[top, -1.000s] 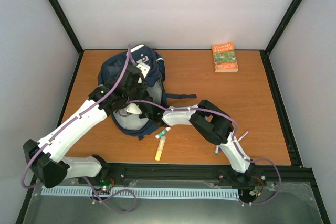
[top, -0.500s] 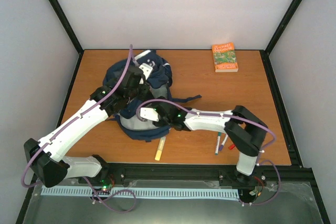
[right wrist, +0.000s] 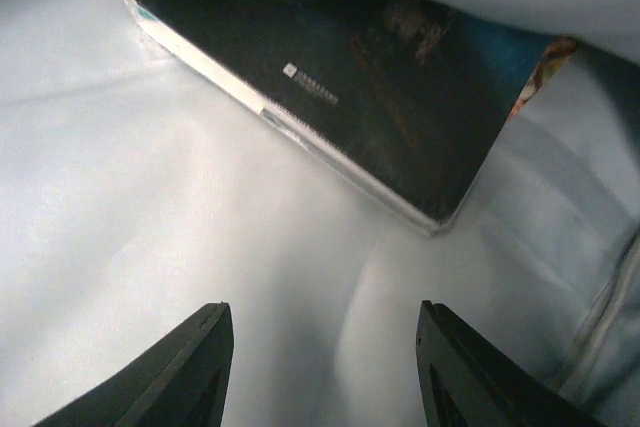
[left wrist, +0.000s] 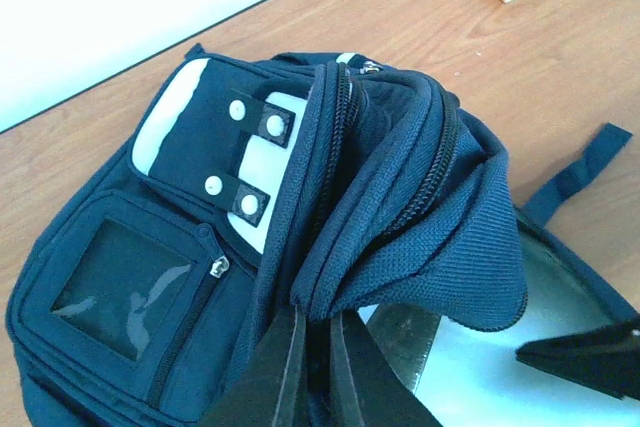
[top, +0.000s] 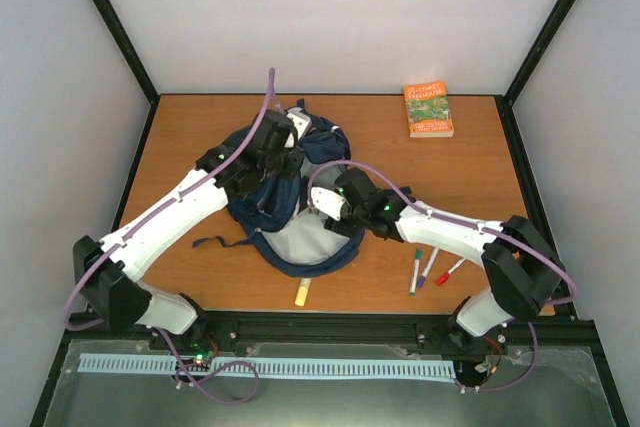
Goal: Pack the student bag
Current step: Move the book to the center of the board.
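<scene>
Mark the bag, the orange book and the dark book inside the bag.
bag [left wrist: 120, 282]: left wrist view, clear front pocket window.
orange book [top: 428, 110]: top external view, middle of cover.
dark book [right wrist: 340, 77]: right wrist view, middle of cover.

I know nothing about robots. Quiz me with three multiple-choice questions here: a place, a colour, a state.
1. Where is the orange book? A) on the floor B) far right corner of the table C) its near left corner
2. What colour is the student bag? A) red B) navy C) green
3. How are the right arm's fingers? A) open B) shut on a pen C) shut on a strap
Answers: 1 B, it lies near the back edge; 2 B, dark blue fabric outside; 3 A, spread with nothing between them.
</scene>
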